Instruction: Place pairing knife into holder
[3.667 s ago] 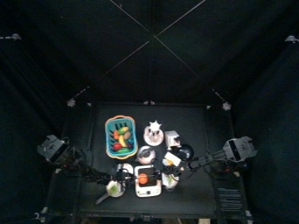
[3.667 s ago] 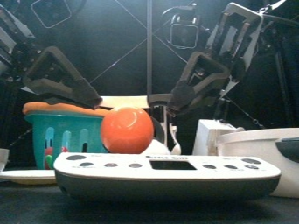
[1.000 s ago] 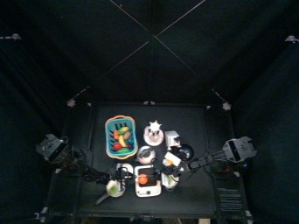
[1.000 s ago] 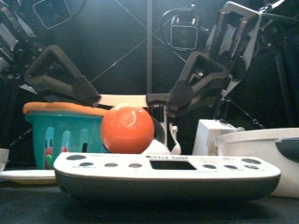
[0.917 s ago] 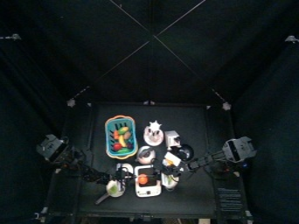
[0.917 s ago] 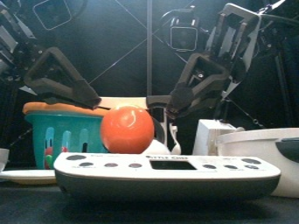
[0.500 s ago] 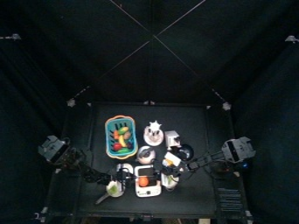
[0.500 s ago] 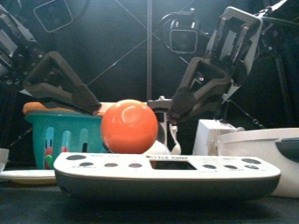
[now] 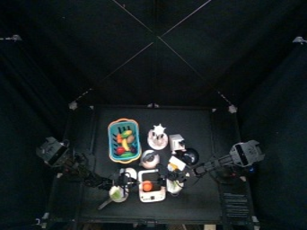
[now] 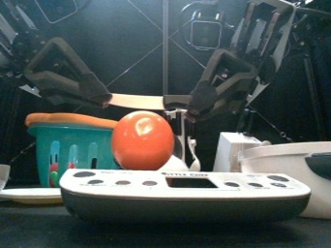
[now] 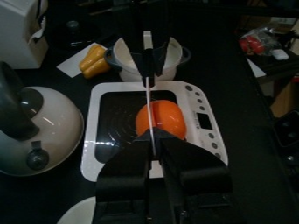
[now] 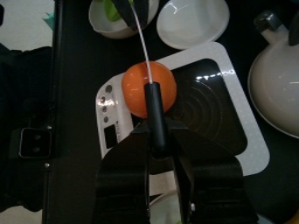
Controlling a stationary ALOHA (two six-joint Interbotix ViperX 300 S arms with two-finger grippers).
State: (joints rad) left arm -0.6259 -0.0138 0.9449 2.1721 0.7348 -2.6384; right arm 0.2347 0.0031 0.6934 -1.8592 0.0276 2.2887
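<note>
Up went the left claw point(image 11: 149, 153) and right claw point(image 12: 158, 153), both clamped on the knife point(image 12: 153, 114). It hides part of the orange point(image 12: 135, 87) on the hob point(image 12: 222, 96). The basket point(image 9: 122, 142) at ten o'clock holds fruit.

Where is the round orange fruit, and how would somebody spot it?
On the small black table, look along the front edge for the flat white induction hob with buttons. The round orange fruit sits on top of it. It is the only smooth orange ball there, beside the teal slatted basket.
</note>
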